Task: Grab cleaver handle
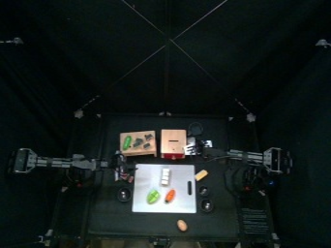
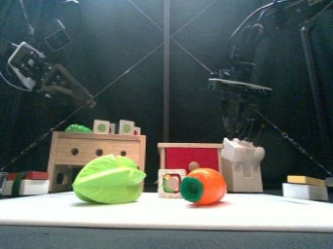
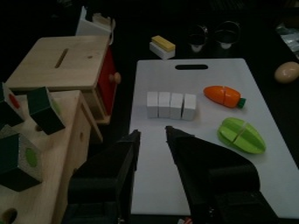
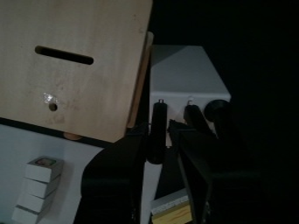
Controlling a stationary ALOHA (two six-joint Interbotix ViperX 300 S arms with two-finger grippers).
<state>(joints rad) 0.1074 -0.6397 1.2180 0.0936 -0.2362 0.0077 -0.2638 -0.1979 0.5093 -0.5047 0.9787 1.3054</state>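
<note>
A white knife block (image 4: 187,74) stands beside the wooden box, with three black handles sticking out of it. In the right wrist view the cleaver handle (image 4: 159,108) is the one nearest the box. My right gripper (image 4: 160,129) hangs over the block (image 2: 242,165), one jaw on each side of that handle. The jaws are close to it, with thin gaps still showing. From the front, the right gripper (image 2: 239,131) points straight down at the block's top. My left gripper (image 3: 149,133) hovers open over the white cutting board (image 3: 268,114) and holds nothing.
A wooden stand and a wooden box (image 3: 59,66) with a red front (image 2: 190,156) stand left of the knife block. On the board lie a green vegetable (image 3: 240,136), a carrot (image 3: 222,94) and white blocks (image 3: 172,105). A beige egg-shaped thing (image 3: 288,72) lies off the board.
</note>
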